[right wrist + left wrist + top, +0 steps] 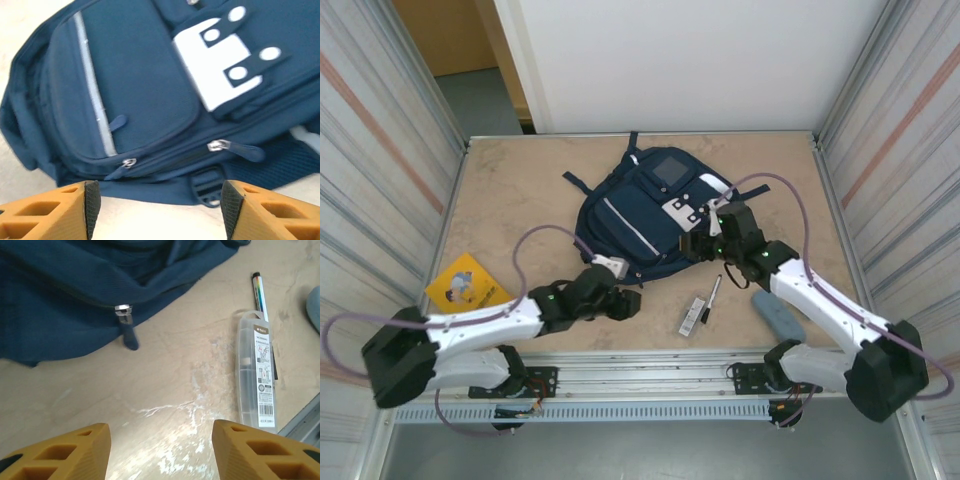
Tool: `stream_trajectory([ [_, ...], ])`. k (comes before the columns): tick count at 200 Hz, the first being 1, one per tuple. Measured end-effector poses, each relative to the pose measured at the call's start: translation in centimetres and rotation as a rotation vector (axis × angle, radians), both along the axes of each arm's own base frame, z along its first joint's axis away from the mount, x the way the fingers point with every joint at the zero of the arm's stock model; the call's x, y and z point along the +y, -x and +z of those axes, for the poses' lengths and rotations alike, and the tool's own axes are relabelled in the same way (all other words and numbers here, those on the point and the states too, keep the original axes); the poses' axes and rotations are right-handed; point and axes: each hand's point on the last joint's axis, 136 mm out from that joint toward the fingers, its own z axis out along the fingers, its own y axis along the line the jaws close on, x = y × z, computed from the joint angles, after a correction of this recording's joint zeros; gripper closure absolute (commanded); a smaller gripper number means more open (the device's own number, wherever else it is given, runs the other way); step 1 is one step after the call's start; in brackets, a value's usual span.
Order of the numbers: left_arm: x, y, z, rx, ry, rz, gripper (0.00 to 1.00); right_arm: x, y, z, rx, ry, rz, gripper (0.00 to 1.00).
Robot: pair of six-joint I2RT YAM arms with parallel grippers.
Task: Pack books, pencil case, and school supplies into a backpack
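The left end effector (160,445) hung released and empty over the bench (165,390) beside the zipped backpack (75,290); the right end effector (157,200) gaped empty too. Opening the bag likely called for pinching one zipper pull (218,145) squarely while the other arm pinned the fabric.
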Motion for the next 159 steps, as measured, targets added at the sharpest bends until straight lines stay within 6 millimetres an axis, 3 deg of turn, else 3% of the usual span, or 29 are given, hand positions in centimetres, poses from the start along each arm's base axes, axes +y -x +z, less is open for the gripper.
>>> stream_trajectory([
  [40,-3.0,-2.7,-1.8,0.014,-0.122,0.121,0.40,-1.7,0.2,2.6,-0.097,-0.026,-0.059,0.32],
  [95,-2.1,-5.2,-5.2,0.055,-0.255,0.309,0.58,-2.3,0.8,2.3,-0.106,-0.020,-0.069,0.33],
  [115,-1.6,-5.7,-6.3,0.072,-0.279,0.335,0.68,-1.4,1.2,2.3,-0.118,-0.006,-0.038,0.34],
  [135,-1.4,-5.9,-6.7,0.069,-0.291,0.335,0.78,0.7,2.2,2.2,-0.145,0.027,0.053,0.34],
  [159,-1.5,-5.9,-6.7,0.066,-0.294,0.320,0.89,2.2,2.9,0.9,-0.125,0.071,0.115,0.35],
])
